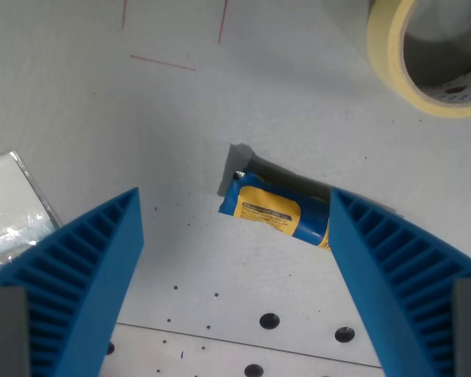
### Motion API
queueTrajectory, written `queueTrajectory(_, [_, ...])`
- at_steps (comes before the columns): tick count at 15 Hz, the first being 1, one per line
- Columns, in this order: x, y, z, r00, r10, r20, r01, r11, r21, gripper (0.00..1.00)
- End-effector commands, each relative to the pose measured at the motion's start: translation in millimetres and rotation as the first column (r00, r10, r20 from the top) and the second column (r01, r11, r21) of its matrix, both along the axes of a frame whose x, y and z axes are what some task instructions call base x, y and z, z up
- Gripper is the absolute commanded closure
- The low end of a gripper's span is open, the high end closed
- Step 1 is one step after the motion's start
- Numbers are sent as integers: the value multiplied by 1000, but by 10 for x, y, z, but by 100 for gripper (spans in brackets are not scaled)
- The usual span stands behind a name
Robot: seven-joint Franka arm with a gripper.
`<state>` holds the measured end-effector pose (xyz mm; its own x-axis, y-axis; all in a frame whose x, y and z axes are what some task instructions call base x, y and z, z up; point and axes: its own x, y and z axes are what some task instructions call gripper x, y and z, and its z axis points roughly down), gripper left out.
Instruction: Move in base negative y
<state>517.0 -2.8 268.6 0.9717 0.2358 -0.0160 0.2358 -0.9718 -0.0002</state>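
Right now the gripper (234, 236) hangs with its blue fingers (86, 271) spread wide, gripping nothing. Between them, nearer the right finger and partly hidden by it, a blue and yellow tube (276, 212) lies on the white table (141, 133). A tape roll (432, 55) sits upper right, clear plastic (12, 204) at left.

2 ribbed blue fingers (86, 275)

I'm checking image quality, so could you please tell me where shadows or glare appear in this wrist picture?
Wrist view: the blue-and-yellow tube casts a dark shadow toward the upper left; the clear plastic sheet at the wrist view's left shows white glare; the blue ribbed fingers look sharp.
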Motion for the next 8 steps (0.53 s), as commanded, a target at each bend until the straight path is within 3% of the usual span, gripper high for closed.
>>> queueTrajectory(1, [-8, -54, 17, 1000, 1, 4, -1, 1000, 0, 0])
queueTrajectory(8, [-83, -432, 15, 1000, 1, 4, -1, 1000, 0, 0])
